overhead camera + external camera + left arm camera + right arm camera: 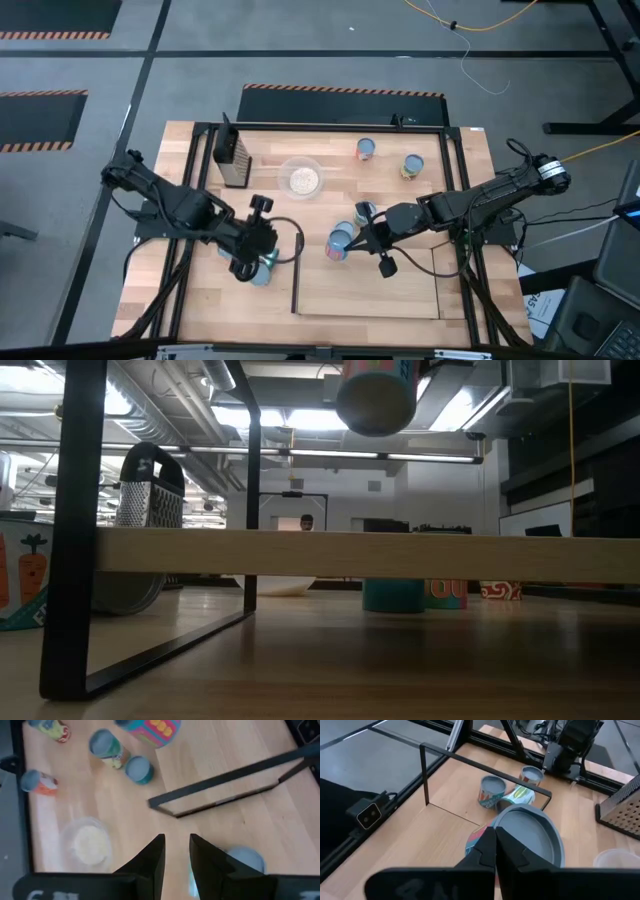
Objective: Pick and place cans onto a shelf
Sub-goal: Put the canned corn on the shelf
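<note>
The right end effector (372,238) is fully closed on a short metal can with a pale blue-silver top and multicoloured label (341,242), held roughly upright above the light-wood shelf panel's (370,290) corner. The left end effector (262,262), part open, is empty, well above another blue-topped can (262,271) outside that shelf's edge.

We're looking at the wooden table (200,300), carrying the shelf (370,295), a grater (232,155), a clear bowl (301,178) and scattered cans (366,149).
</note>
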